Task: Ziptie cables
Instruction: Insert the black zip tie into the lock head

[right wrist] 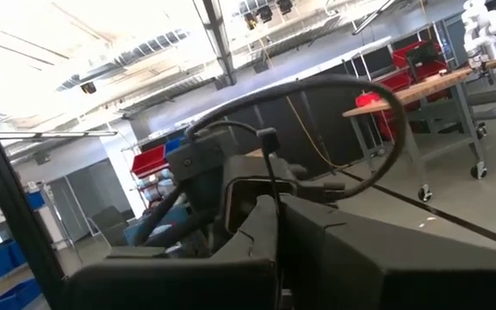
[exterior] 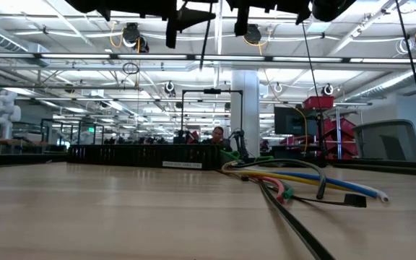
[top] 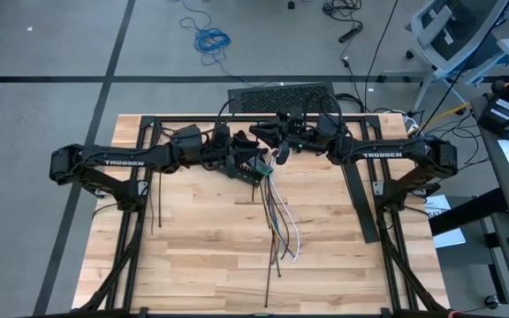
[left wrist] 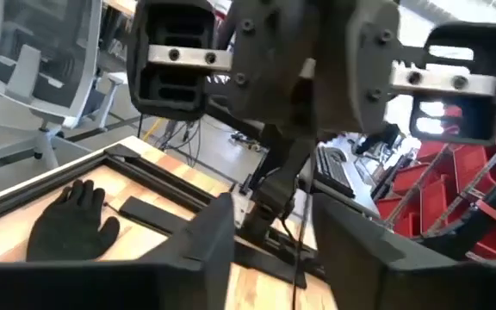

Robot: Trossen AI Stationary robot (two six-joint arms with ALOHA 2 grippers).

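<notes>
Both arms reach in from the sides and meet over the far middle of the wooden tabletop [top: 201, 256], raised well above it. In the high view the left hand [top: 253, 168] sits just beside the right hand [top: 281, 148], the two nearly touching.

The left wrist view shows the left hand's fingers [left wrist: 205, 245] set apart with a clear gap between them, the right arm's wrist looming just in front; a thin dark ziptie can be made out in that gap. The right wrist view shows the right hand [right wrist: 274, 228] with its fingers drawn tight together on a thin dark ziptie [right wrist: 269, 168] that stands up from between them.

The cables [top: 279, 225] lie on the tabletop below the two hands, fanning out from under them toward the near edge; the low view shows their white, blue, yellow, red and green ends resting flat. More zipties [top: 155, 208] lie on the tabletop near the left arm, well apart from the cables. A long black rail [top: 359, 199] lies by the right arm
</notes>
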